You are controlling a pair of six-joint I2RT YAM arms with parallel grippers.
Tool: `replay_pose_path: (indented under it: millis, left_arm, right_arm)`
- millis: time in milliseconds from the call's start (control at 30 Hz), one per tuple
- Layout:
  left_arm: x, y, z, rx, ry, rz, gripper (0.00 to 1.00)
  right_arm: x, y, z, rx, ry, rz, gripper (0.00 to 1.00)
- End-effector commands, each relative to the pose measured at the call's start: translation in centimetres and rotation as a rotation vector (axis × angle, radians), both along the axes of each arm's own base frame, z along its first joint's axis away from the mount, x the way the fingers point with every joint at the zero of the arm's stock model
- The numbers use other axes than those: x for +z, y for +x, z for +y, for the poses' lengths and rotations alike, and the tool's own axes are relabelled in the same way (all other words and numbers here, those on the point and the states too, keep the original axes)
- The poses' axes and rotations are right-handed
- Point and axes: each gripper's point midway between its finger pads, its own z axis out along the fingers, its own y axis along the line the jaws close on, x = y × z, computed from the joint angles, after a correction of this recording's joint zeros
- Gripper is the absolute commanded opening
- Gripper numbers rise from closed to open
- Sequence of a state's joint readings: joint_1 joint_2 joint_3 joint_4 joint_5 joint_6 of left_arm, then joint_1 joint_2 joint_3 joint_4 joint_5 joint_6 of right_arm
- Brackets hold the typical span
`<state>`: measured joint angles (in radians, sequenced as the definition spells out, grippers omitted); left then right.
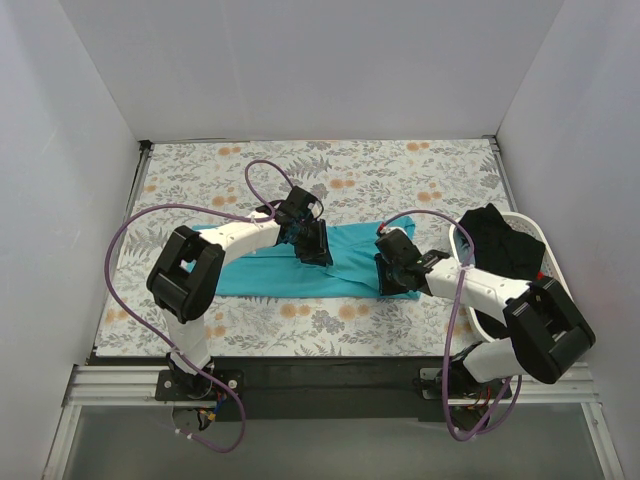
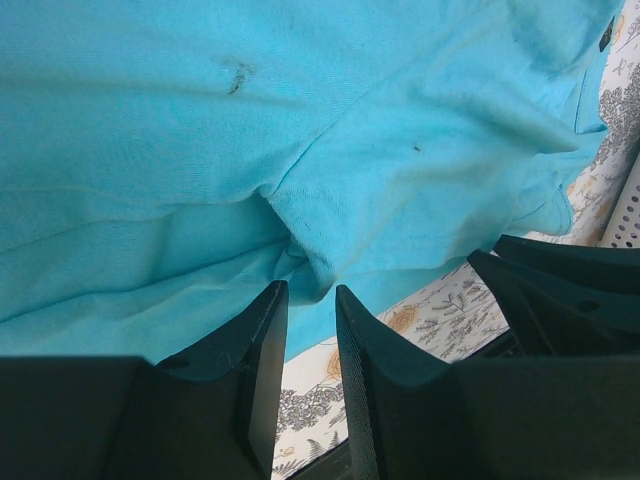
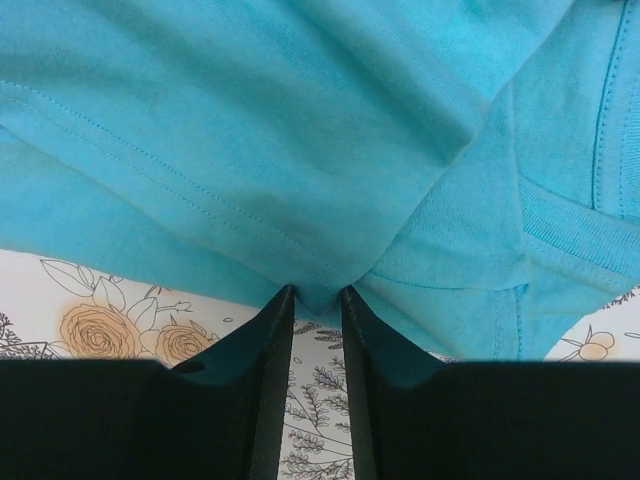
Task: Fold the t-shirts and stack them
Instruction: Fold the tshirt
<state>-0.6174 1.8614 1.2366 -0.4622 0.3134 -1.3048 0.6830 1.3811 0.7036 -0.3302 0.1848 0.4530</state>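
Note:
A teal t-shirt (image 1: 262, 272) lies spread across the middle of the floral cloth. My left gripper (image 1: 318, 254) presses down on its centre. In the left wrist view, the gripper (image 2: 311, 290) is part open around a puckered fold of the teal fabric (image 2: 300, 120), with creases running out from the fold. My right gripper (image 1: 391, 279) sits at the shirt's right end. Seen from the right wrist, it (image 3: 317, 292) is closing on a pointed bit of the hemmed edge of the shirt (image 3: 300, 120). A black t-shirt (image 1: 497, 238) is heaped in the basket.
The white plastic basket (image 1: 544, 240) stands at the right edge of the table, close behind my right arm. The grey floral cloth (image 1: 400, 170) covers the tabletop. White walls enclose the back and both sides. The right arm's dark body (image 2: 570, 290) shows in the left wrist view.

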Motion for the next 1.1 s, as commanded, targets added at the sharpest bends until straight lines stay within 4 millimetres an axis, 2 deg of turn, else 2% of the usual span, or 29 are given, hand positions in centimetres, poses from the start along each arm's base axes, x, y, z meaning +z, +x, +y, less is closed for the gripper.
replay_pose_path:
  millis: [0, 133, 233, 567, 800, 1067]
  left_arm:
    - [1.4, 0.6, -0.1, -0.008, -0.012, -0.054, 0.25]
    - [1.6, 0.6, -0.1, -0.005, -0.007, -0.057, 0.25]
    - [1.7, 0.8, 0.2, 0.004, 0.006, -0.065, 0.25]
    - [1.4, 0.5, 0.3, 0.000, 0.007, -0.058, 0.22]
    - [2.1, 0.3, -0.3, -0.036, -0.035, -0.064, 0.20]
    - [1.3, -0.6, -0.3, -0.058, -0.035, -0.043, 0.22]
  right_arm:
    - [0.8, 1.2, 0.6, -0.019, 0.017, -0.046, 0.28]
    - [1.2, 1.4, 0.8, -0.019, 0.021, -0.052, 0.10]
    - [2.1, 1.5, 0.5, -0.027, 0.014, -0.070, 0.04]
    - [5.9, 2.7, -0.7, -0.058, -0.013, -0.168, 0.02]
    - [7.1, 3.6, -1.2, -0.076, -0.037, -0.197, 0.02]
    - [7.2, 4.0, -1.5, -0.080, -0.061, -0.194, 0.02]
